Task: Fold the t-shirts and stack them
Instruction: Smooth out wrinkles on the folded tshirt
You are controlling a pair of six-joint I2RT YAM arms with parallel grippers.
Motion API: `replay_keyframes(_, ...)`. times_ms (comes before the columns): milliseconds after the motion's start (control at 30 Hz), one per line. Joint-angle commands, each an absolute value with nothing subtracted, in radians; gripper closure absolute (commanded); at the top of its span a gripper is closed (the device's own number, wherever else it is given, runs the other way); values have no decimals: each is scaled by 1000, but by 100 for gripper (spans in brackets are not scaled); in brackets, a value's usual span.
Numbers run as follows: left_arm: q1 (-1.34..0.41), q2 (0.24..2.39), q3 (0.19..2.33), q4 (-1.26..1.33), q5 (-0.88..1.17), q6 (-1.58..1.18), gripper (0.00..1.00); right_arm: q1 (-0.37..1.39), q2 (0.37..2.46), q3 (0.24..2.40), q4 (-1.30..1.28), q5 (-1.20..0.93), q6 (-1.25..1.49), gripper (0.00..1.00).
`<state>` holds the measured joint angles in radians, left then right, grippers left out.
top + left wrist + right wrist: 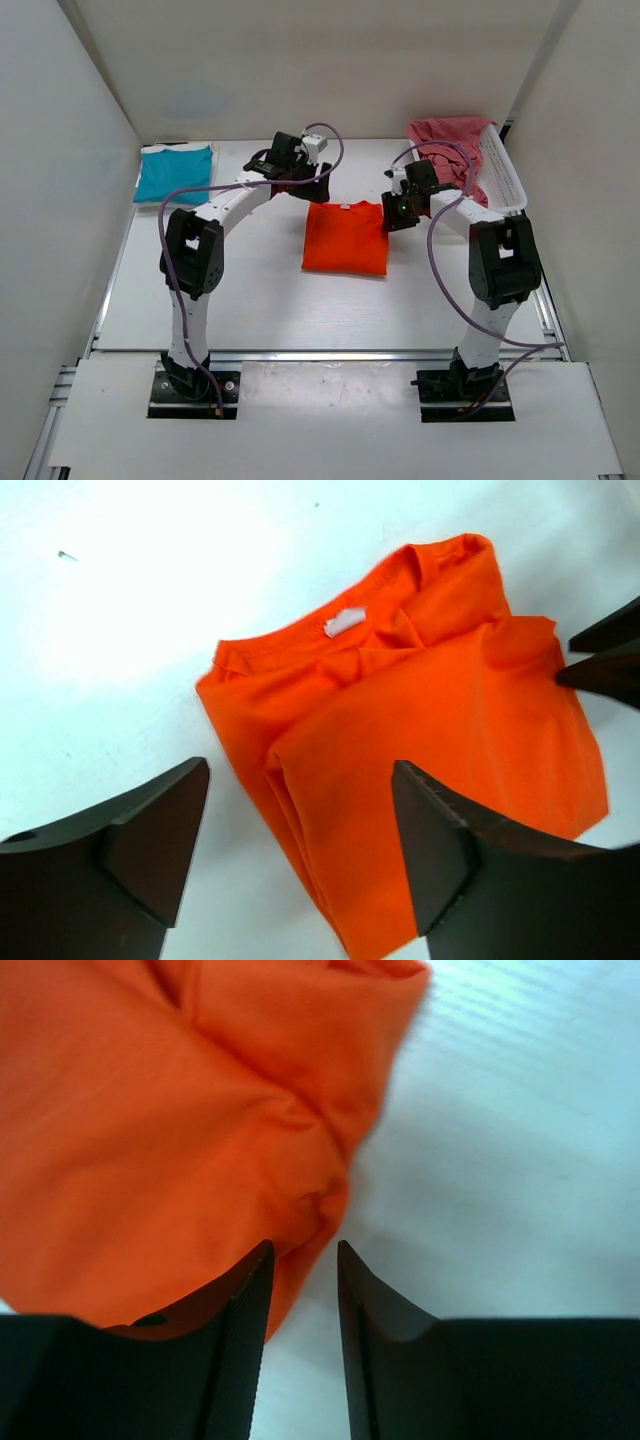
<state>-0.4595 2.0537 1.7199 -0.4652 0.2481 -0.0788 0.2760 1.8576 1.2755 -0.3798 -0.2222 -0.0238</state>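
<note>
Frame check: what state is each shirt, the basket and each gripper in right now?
Orange shirt: folded, lying flat, centre.
Teal shirt: folded, far left corner.
Red shirt: crumpled, not folded, far right.
Basket: far right, red shirt bunched inside it.
Left gripper: open, empty, over orange shirt.
Right gripper: slightly open, empty, at orange shirt's edge.

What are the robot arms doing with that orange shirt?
Two robot arms are folding and stacking shirts. The orange shirt lies folded in the middle of the table. Both arms hang over its far corners. The left jaws are wide open, the right jaws a little apart, and neither grips cloth. A teal shirt lies folded at the far left. A red shirt lies bunched in the basket at the far right.
</note>
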Motion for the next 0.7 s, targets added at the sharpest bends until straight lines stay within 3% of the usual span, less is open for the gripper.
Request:
replay_keyframes(0, -457, 2105, 1761, -468, 275, -32, 18, 253, 1890, 1361, -345, -262, -32, 62)
replay_keyframes(300, -465, 2154, 1759, -488, 247, -20, 17, 253, 1925, 1378, -336, -354, -20, 56)
replay_keyframes(433, -471, 2192, 1793, -479, 232, -14, 25, 265, 1962, 1410, -337, -342, -12, 58)
replay_keyframes(667, -472, 2207, 1789, -471, 271, -17, 48, 262, 2009, 1442, -336, -267, -24, 60)
